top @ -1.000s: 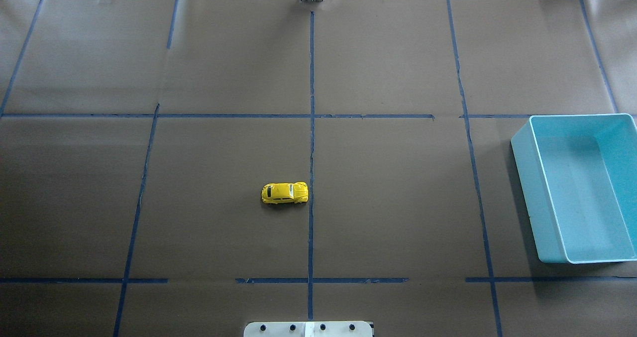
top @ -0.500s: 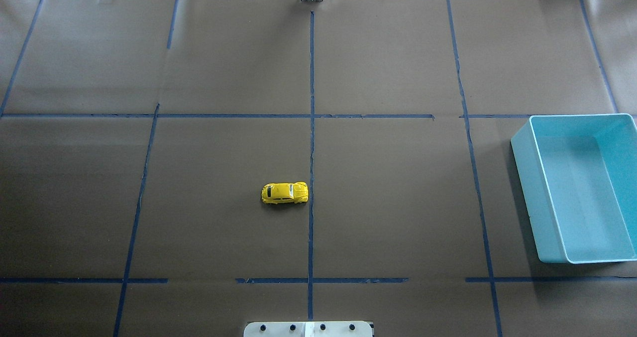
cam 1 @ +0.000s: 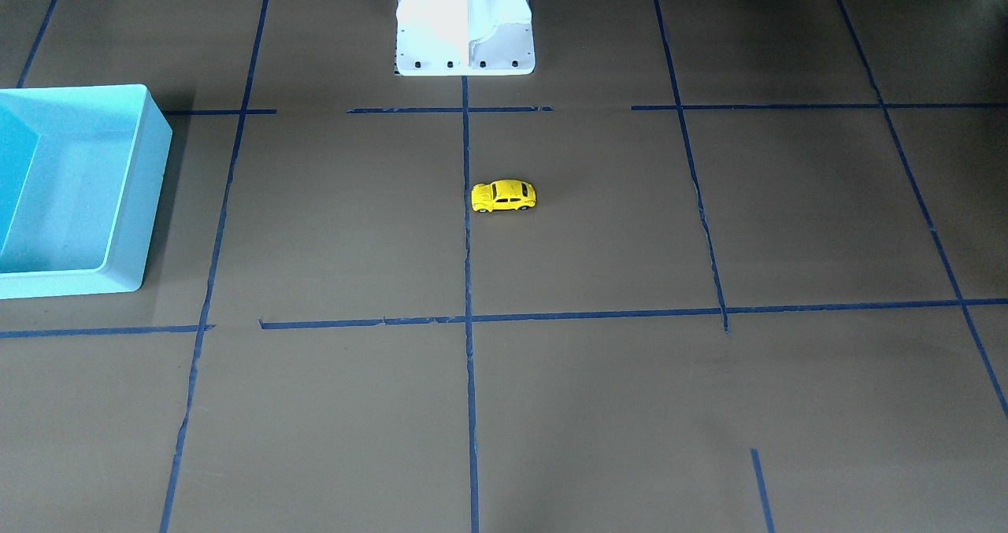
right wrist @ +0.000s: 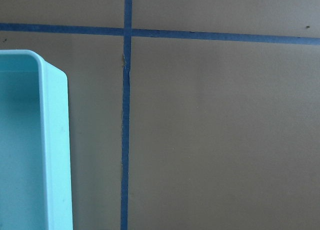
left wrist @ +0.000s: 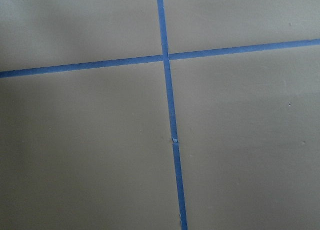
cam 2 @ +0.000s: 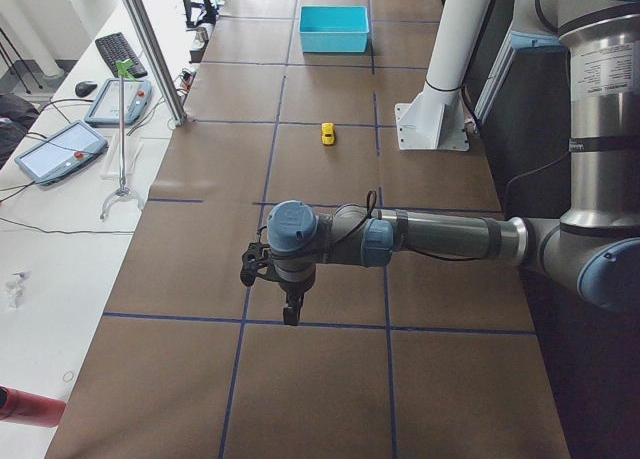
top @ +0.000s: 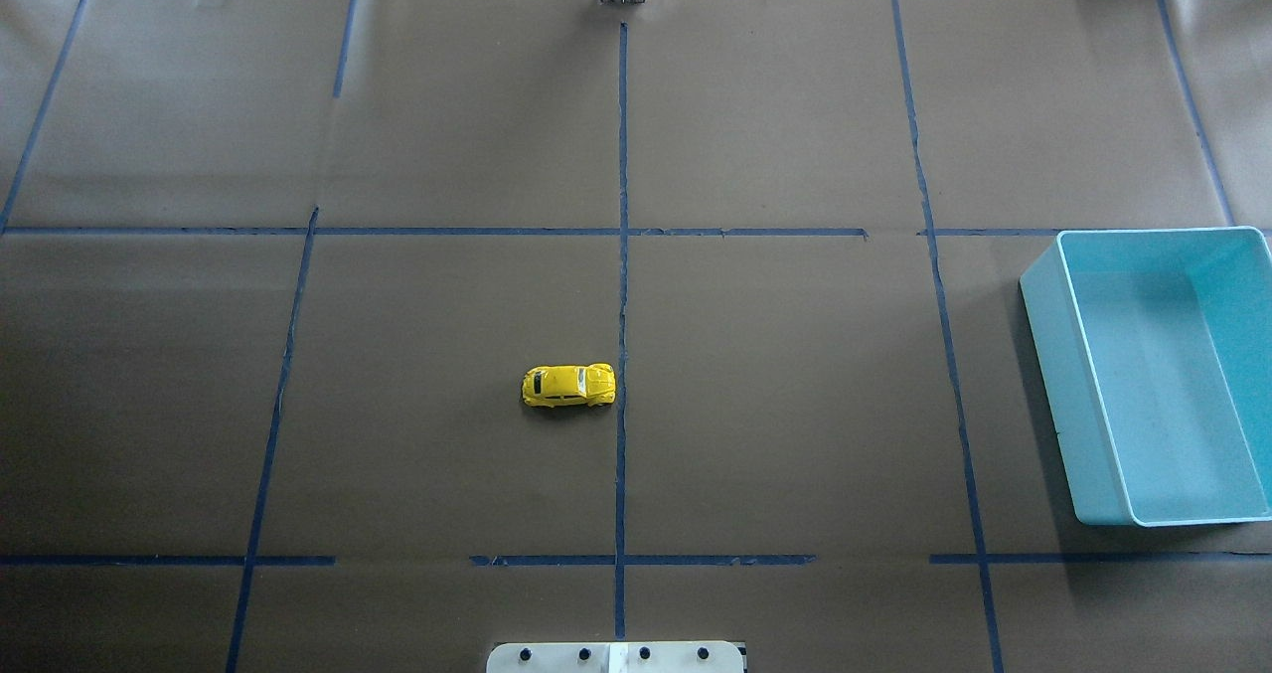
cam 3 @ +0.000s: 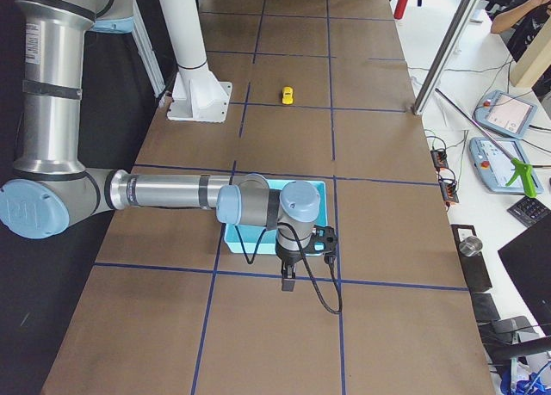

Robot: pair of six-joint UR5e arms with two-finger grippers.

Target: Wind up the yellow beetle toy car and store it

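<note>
The yellow beetle toy car (top: 568, 386) stands on its wheels on the brown table, just left of the centre tape line, and nothing touches it. It also shows in the front view (cam 1: 504, 196) and, small, in the side views (cam 2: 327, 133) (cam 3: 287, 95). My left gripper (cam 2: 290, 314) hangs over the table's left end, far from the car. My right gripper (cam 3: 288, 283) hangs just past the turquoise bin (top: 1053, 375) at the right end. Both show only in the side views, so I cannot tell whether they are open or shut.
The turquoise bin (cam 1: 153, 194) holds nothing; its corner shows in the right wrist view (right wrist: 55, 150). Blue tape lines cross the brown paper. The robot's white base plate (top: 616, 658) sits at the near edge. Tablets and a keyboard lie on the side bench (cam 2: 60, 149).
</note>
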